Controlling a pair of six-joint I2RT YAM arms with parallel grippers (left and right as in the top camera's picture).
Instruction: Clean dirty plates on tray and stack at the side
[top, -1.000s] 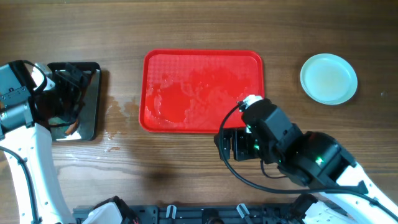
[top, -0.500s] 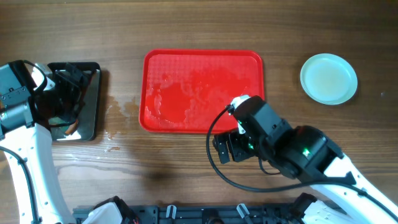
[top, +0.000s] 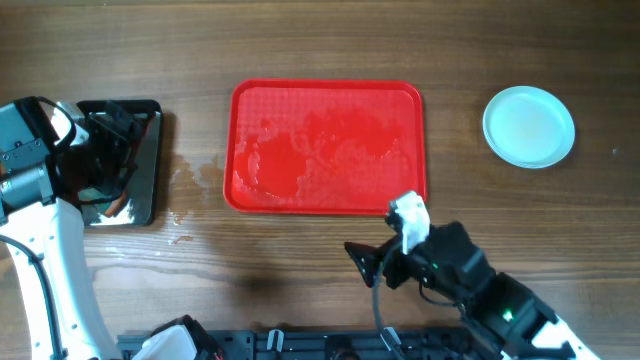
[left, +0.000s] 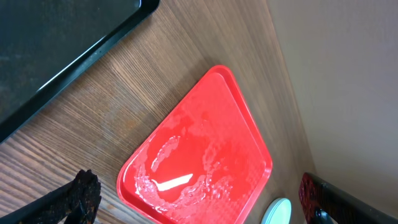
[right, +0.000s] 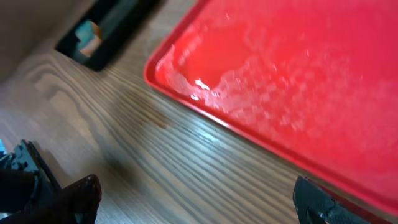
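Item: my right gripper (top: 364, 262), fingers parted and empty, at 6 o'clock of the bare, wet tray (top: 330, 105); plates (top: 528, 126) at its 3 o'clock (apparently stacked); left gripper (top: 108, 150) likewise parted, empty; best withdrawn high, clear of the rim.

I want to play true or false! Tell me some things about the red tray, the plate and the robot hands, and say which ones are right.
1. The red tray has no plates on it. True.
2. The pale plate sits to the left of the red tray. False: it is on the table, to the right of the tray.
3. The red tray looks wet. True: shiny streaks show on its floor.
4. The right gripper is holding a plate. False: it is open and empty, over bare table in front of the tray.
5. The black tray lies to the left of the red tray. True.
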